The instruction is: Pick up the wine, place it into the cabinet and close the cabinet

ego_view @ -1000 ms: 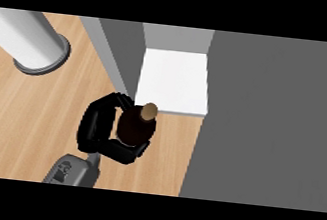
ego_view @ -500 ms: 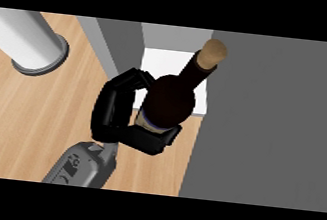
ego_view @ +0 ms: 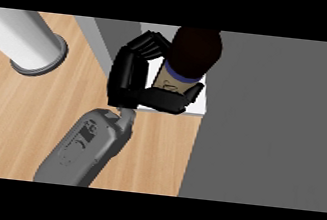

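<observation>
The wine bottle [ego_view: 195,50] is dark, with a blue band and a tan label. It is off the counter and tilted away from me. My left hand [ego_view: 129,76] is shut on it from its left side, fingers curled round the far side and thumb across the label. The bottle hangs over the white cabinet floor [ego_view: 155,29], most of which it and the hand hide. Its cork is out of sight. My grey forearm [ego_view: 84,149] comes in from the lower left. The right hand shows nowhere.
A white cylinder [ego_view: 22,37] stands on the wooden counter [ego_view: 17,117] at the upper left. A grey cabinet panel [ego_view: 115,31] rises just left of the white floor. A broad grey cabinet surface [ego_view: 269,123] fills the right side.
The bottle has gone from standing on the counter to raised, and has moved forward over the white cabinet floor. The hand stays shut on it and has moved forward with it.
</observation>
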